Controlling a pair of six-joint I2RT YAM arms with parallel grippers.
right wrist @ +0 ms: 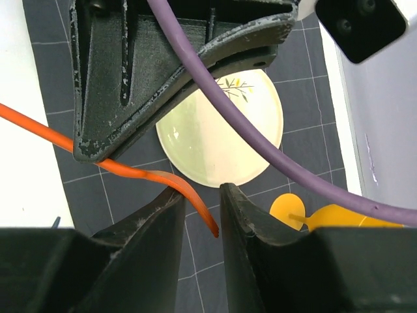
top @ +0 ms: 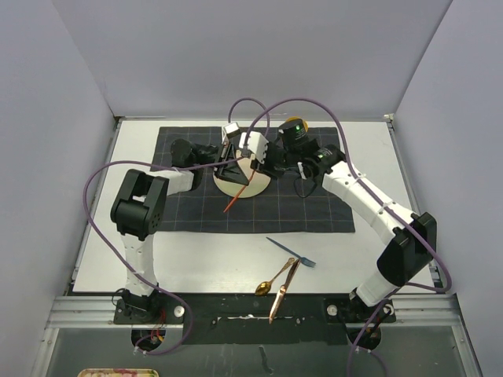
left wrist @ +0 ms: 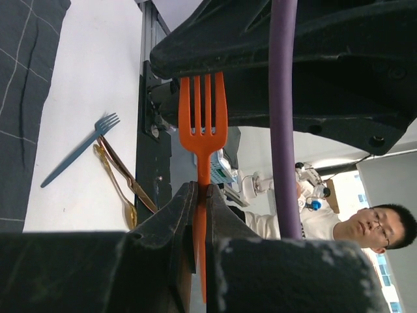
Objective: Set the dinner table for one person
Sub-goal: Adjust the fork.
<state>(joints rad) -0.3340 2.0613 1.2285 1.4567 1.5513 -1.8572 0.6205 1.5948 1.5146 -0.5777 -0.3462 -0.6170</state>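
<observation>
Left jaws tight on orange fork (left wrist: 202, 127)

On my feed I see a dark grey gridded cloth (top: 314, 212) carrying a cream plate (right wrist: 215, 147), an orange fork (left wrist: 203, 130) slanting across its near edge and a yellow piece (right wrist: 290, 210) beside it, while a blue fork (top: 291, 251), gold spoon (top: 273, 279) and gold knife (top: 283, 289) lie close together nearer me.

Left hand (left wrist: 200, 189) clamped on orange fork (left wrist: 202, 140); blue fork (left wrist: 77, 154), gold spoon (left wrist: 115, 183) on dinner table (left wrist: 91, 72).
</observation>
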